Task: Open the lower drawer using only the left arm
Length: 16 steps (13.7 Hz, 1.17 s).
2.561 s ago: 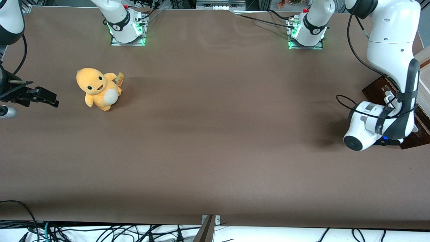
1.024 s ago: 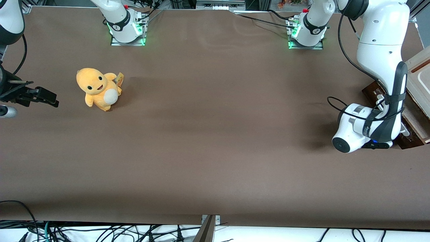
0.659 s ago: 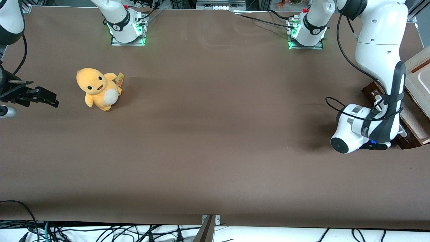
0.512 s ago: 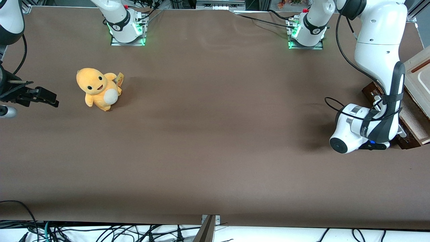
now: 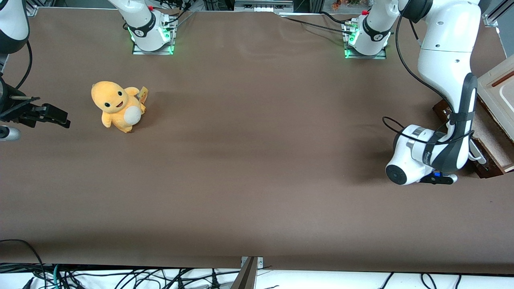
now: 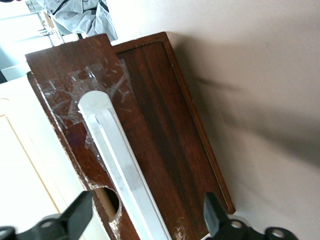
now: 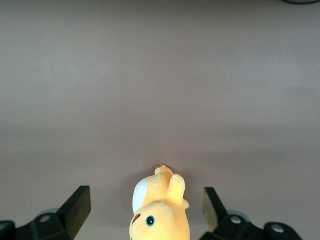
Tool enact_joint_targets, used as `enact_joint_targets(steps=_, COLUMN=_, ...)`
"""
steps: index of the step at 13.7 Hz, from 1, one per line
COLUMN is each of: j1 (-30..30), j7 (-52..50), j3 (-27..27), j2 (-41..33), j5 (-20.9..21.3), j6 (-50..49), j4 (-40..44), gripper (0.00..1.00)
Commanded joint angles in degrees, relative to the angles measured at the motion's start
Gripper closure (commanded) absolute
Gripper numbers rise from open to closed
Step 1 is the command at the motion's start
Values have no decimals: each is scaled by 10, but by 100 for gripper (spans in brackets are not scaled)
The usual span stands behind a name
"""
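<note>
- At the working arm's end of the table [image 5: 257, 160], I find the lower drawer [image 6: 165, 125] set in a small dark wood cabinet [image 5: 441, 108], partly covered by the left arm [image 5: 445, 72] in the front view.
- From the left wrist view, the gripper [image 6: 147, 220] is just in front of the drawer front, with the jaws spread wide, one on either side of the white bar handle [image 6: 117, 165], not touching it.
- Drawer state: it appears pulled part-way out, judging by the light inner surface [image 5: 488, 128] exposed in the front view; I cannot tell how much travel is left.
- Handling estimate: rigid wood, moderate weight, sliding along one axis only. I expect friction, possibly sticking. A crooked pull would likely bind it or drag the whole cabinet.
- Grasp point: the bar handle, mid-length, across its narrow width. Its surface looks smooth and may slip, so I would close the jaws firmly.
- Clear tape [image 6: 85, 95] covers the drawer front near one handle end; that mounting may be weak, so I would avoid loading that end.
- Elsewhere, a yellow plush toy [image 5: 117, 106] lies toward the parked arm's end, well apart.
</note>
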Motion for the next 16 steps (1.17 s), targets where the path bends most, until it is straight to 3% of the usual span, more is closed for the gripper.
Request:
enact_joint_targets(steps=1, j1=-1, j7=18, j3=3, j2=7, j5=-28, j6=-6, j4=49, gripper=0)
enact_joint_targets(steps=6, j1=-1, j7=44, j3=1, j2=-1, j5=-265, j6=-14, j4=155, gripper=0)
enact_joint_targets(steps=9, j1=9, j7=47, j3=4, j2=-62, j5=-422, j6=-15, j4=179, gripper=0)
enact_joint_targets(steps=12, j1=23, j7=51, j3=4, j2=-113, j5=-521, j6=-14, j4=180, gripper=0)
enact_joint_targets(steps=14, j1=35, j7=86, j3=1, j2=-148, j5=-542, j6=-13, j4=179, gripper=0)
enact_joint_targets(steps=16, j1=40, j7=132, j3=2, j2=-184, j5=-537, j6=-13, j4=169, gripper=0)
